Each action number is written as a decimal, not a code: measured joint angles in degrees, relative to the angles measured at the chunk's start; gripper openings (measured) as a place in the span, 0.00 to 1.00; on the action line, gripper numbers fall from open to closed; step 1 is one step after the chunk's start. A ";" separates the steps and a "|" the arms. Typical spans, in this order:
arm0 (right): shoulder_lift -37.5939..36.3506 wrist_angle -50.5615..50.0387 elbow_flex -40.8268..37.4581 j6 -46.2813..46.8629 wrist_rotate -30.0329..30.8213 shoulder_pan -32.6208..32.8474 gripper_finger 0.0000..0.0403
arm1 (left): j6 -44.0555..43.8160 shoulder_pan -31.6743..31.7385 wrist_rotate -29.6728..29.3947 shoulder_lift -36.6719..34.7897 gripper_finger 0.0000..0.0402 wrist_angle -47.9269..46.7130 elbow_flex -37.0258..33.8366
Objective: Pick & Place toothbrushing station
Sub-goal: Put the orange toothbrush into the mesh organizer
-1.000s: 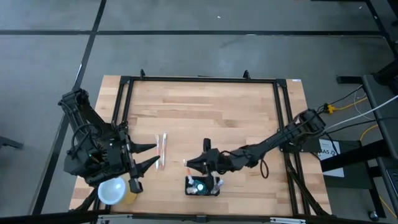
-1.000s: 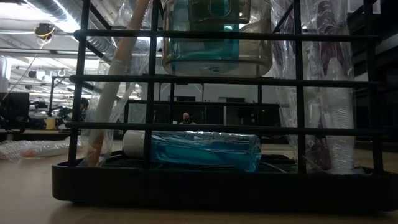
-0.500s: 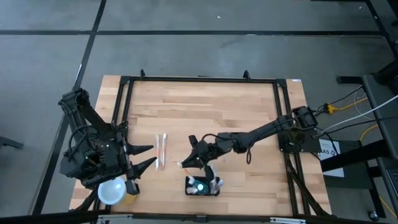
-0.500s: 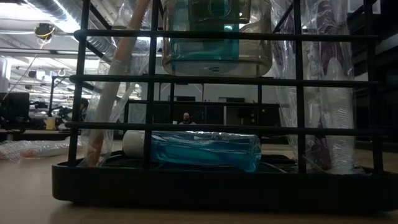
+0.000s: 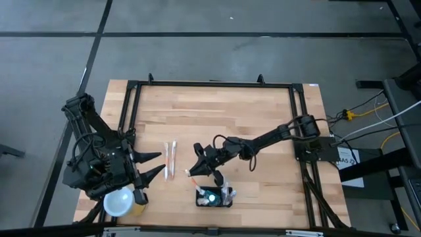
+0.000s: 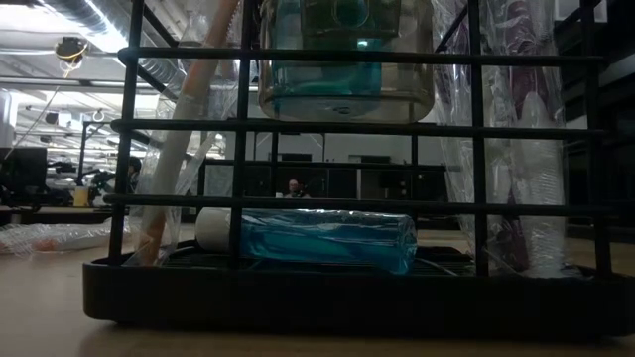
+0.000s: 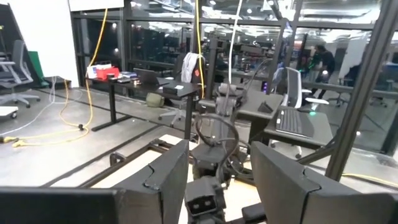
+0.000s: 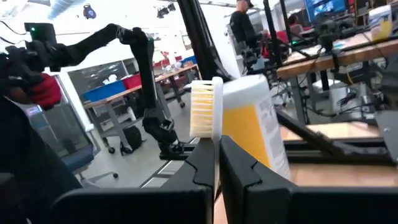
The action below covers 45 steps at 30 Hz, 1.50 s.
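Right gripper (image 5: pixel 190 172), clenched on a toothbrush (image 8: pixel 204 115), has moved down and leftward away from the toothbrushing station (image 5: pixel 214 197) at the table's near edge; placement appears unfinished. Left gripper (image 5: pixel 161 164) waits beside the cup (image 5: pixel 120 202), fingers spread, empty.

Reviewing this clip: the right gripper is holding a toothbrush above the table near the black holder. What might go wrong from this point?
1. The right gripper pinches the toothbrush with shut fingers close under its bristle head; it might pivot or slip.
2. The toothbrushing station already looks crowded with wrapped items and a bottle, so the brush may catch on them.
3. Two wrapped toothbrushes lie close beside the right gripper; a low swing might knock them. The left gripper waits open near the yellow cup.
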 joint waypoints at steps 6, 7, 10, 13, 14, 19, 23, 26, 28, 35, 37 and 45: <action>0.48 -0.19 0.00 -2.17 1.30 1.91 0.01 | -0.65 0.00 -1.15 0.00 0.42 -1.69 0.00; 0.48 -0.84 0.00 -3.21 2.32 2.27 0.01 | -1.25 0.00 -1.15 0.00 0.42 -2.09 0.00; 0.48 -3.30 0.00 -6.15 6.02 3.20 0.01 | -2.91 0.00 -1.18 0.14 0.42 -2.89 0.00; 0.62 -4.81 0.00 -9.66 11.28 4.43 0.01 | -3.50 0.00 -1.62 0.64 0.42 -2.98 0.00; 0.64 -5.17 0.00 -10.85 12.84 4.80 0.01 | -3.50 0.00 -1.70 0.82 0.42 -3.04 0.00; 0.64 -8.26 -0.30 -13.07 20.20 6.17 0.04 | -5.14 0.22 -1.78 1.52 0.42 -3.21 0.00; 0.58 -8.61 -1.28 -10.25 22.62 6.86 0.20 | -6.00 0.20 -2.57 2.26 0.42 -3.13 0.00; 0.05 -8.15 -1.38 -8.62 22.60 7.64 0.33 | -6.51 0.20 -2.58 2.53 0.42 -3.04 0.00; -0.74 -8.23 -1.38 -8.03 22.63 8.41 0.41 | -6.96 0.20 -2.52 2.55 0.42 -3.02 0.00; -6.17 -8.50 -1.38 -9.88 28.18 10.72 0.55 | -6.95 -0.34 -2.31 2.55 0.42 -2.95 0.00; -7.61 -10.01 -1.32 -11.23 30.41 11.02 0.55 | -6.97 -0.42 -2.38 2.60 0.42 -2.95 0.00; -8.56 -23.81 -1.33 -8.58 34.51 12.15 0.52 | -6.70 -1.38 -2.57 2.60 0.42 -2.95 0.00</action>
